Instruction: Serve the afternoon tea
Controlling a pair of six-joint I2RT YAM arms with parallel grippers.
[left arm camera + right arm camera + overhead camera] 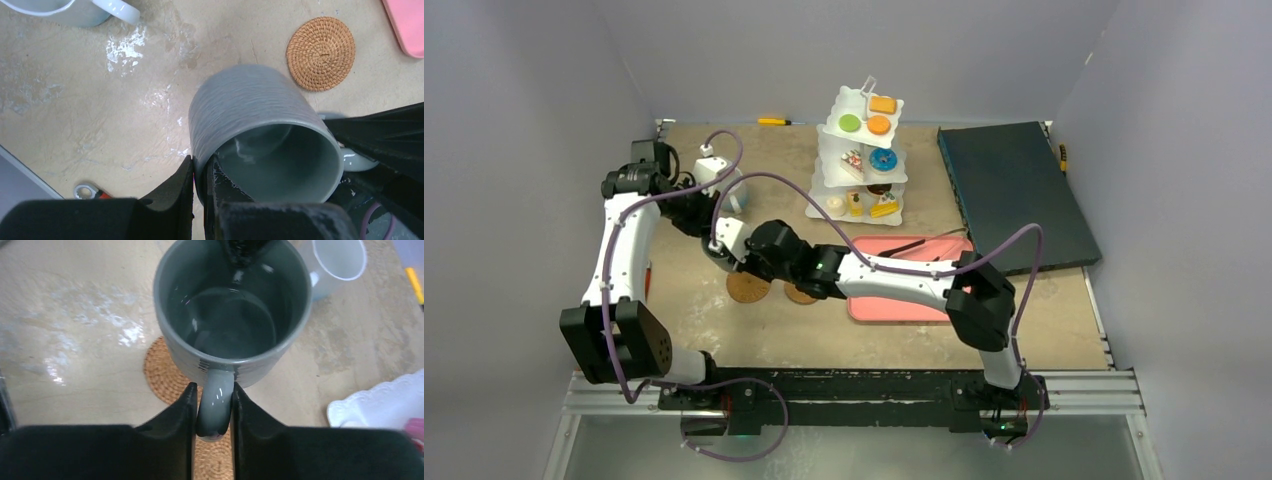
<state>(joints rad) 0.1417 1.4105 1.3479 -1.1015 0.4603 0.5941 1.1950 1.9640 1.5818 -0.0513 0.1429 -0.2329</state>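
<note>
The grey mug [230, 310] is held by both arms at once. The left gripper [200, 170] pinches the mug's rim wall, one finger inside and one outside. The right gripper [214, 390] is narrowed onto its handle, with a finger pressed to each side. A cork coaster [160, 375] shows beneath the mug, though the mug does not touch it. A second coaster [320, 53] lies just beside the mug, apart from it. Beyond the mug stands the white mug [335, 265]. To the mug's far right is the three-tier stand [861, 160], loaded with toy pastries [883, 159]. The pink tray [894, 300] lies to the mug's right.
</note>
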